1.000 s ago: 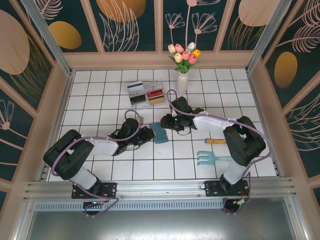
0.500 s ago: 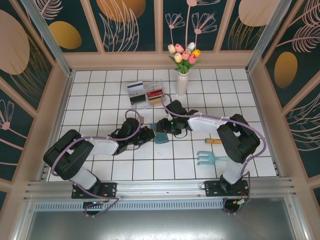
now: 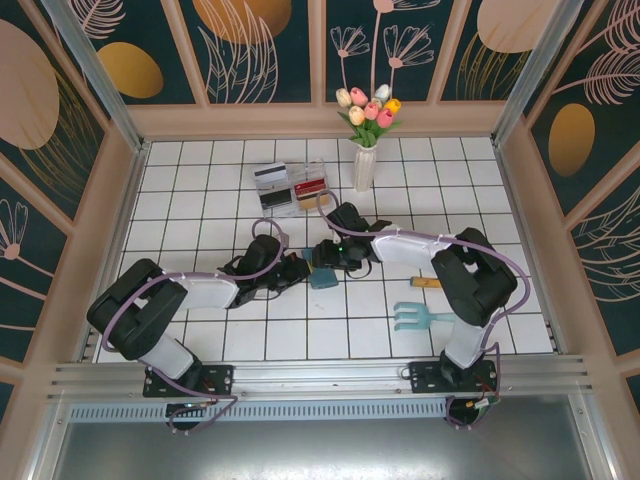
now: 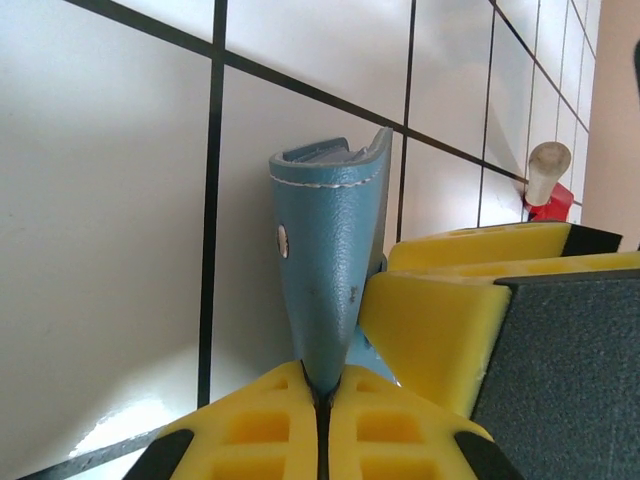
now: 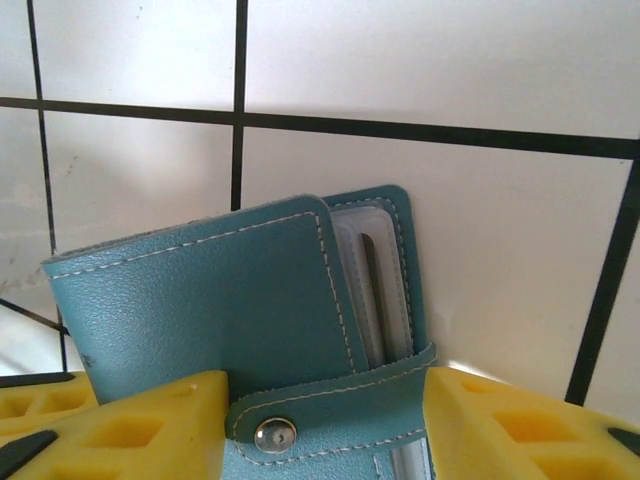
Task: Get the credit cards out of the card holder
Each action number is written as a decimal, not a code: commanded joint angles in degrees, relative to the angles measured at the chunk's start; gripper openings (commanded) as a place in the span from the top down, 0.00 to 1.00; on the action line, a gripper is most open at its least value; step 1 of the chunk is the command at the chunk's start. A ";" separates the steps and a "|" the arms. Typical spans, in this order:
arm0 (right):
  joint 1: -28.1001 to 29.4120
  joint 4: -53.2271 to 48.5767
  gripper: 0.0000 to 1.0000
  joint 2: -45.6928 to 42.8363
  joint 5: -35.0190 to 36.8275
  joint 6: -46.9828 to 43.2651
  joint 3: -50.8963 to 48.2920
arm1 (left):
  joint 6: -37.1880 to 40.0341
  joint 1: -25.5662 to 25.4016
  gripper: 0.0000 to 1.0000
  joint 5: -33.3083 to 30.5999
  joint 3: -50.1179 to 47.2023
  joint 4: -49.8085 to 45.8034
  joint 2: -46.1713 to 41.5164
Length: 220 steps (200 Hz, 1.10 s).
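The teal card holder [image 3: 322, 273] lies mid-counter [image 3: 200, 180], between the two arms' tips. The left jaws are clenched on one edge of it, yellow pads [image 4: 265, 425] meeting on the leather. The right jaws stand spread either side of its snap strap [image 5: 330, 412]; whether they squeeze it I cannot tell. Several credit cards [image 3: 310, 187] lie in the clear tray [image 3: 291, 190] further back, beside the vase [image 3: 364, 168]

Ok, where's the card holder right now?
In the top view the card holder sits mid-floor between the left gripper and the right gripper, on the near side of the clear tray. The left gripper pinches one edge.
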 commanded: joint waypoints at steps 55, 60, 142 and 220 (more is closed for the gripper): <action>-1.29 -10.87 0.55 -3.20 14.72 1.68 -0.86 | 1.33 0.05 1.00 -5.10 0.95 -4.95 -2.64; -1.37 -10.71 0.55 -3.55 14.63 1.76 -0.80 | 1.24 0.04 1.00 -5.11 0.92 -4.89 -2.58; -1.50 -4.22 0.62 -3.60 4.05 -0.25 1.06 | 2.96 0.02 1.00 -3.14 2.87 -5.98 -1.07; -1.59 -3.48 0.78 -0.90 5.54 -0.78 2.56 | 4.41 0.03 0.84 -4.65 4.11 -9.69 -1.02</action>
